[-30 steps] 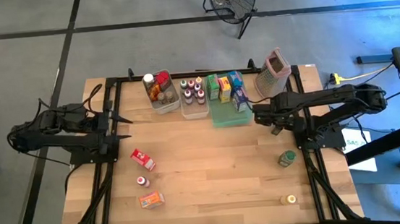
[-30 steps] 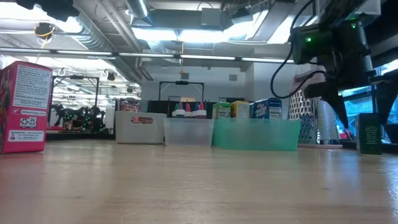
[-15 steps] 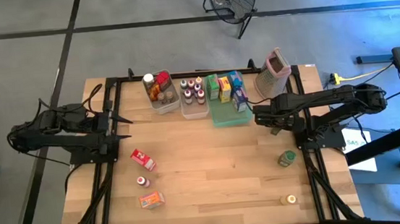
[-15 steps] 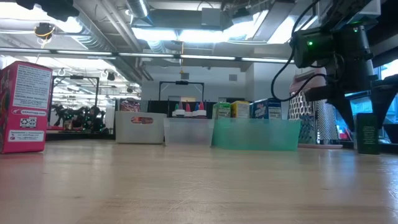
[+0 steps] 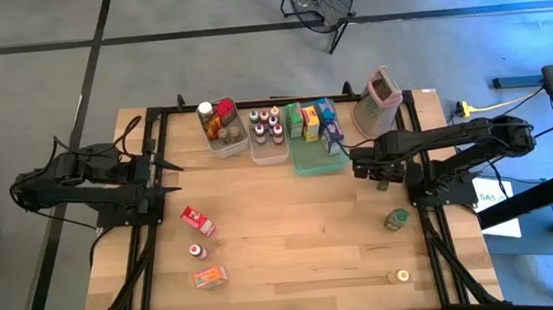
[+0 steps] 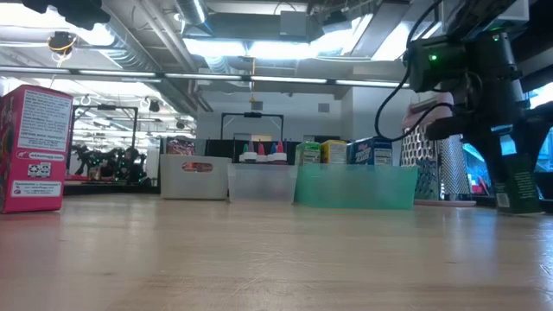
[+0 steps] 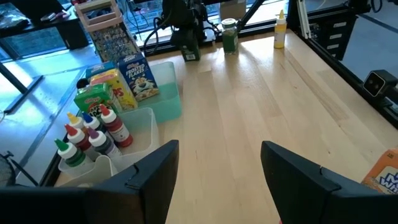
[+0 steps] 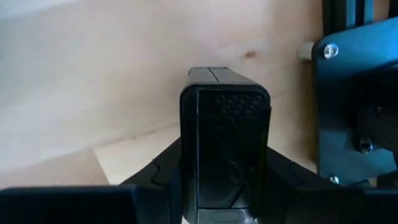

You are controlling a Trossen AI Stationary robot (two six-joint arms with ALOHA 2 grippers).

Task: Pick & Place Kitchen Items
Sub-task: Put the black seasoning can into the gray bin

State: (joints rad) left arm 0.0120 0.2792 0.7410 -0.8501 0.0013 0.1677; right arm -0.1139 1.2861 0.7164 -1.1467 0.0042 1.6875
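The right arm's (image 5: 456,139) jaws are clenched on a small dark upright box with a flip-top lid (image 8: 225,155); in the right wrist view both fingers (image 8: 155,171) press against its sides. In the low view the dark box (image 6: 518,181) stands on the pale wooden table (image 5: 293,234), leaning a little. This grasp sits just off the green plastic tray (image 5: 317,163), on the right arm's side of it.

The tray holds a row of small upright cartons: a green one (image 5: 294,119), a yellow one (image 5: 309,118) and a blue cereal box (image 5: 328,120). Behind the tray's right-hand corner stands a tall metal box grater with a pink top (image 5: 377,96). On the tray's other side, touching it, is a clear plastic bin (image 5: 268,154) of little colour-capped bottles, and beyond that a second clear bin (image 5: 218,146) of jars.

Out in front of the tray, well apart from it on the right arm's side, are a green-lidded jar (image 5: 396,220) and, farther still, a small yellow bottle (image 5: 401,277). Across from the tray on the left arm's side lie a red box (image 5: 197,220), a small red-capped bottle (image 5: 197,251) and an orange packet (image 5: 209,276).

The left arm (image 5: 88,181) waits at the table's edge, well away from the tray, its jaws spread apart and holding nothing.
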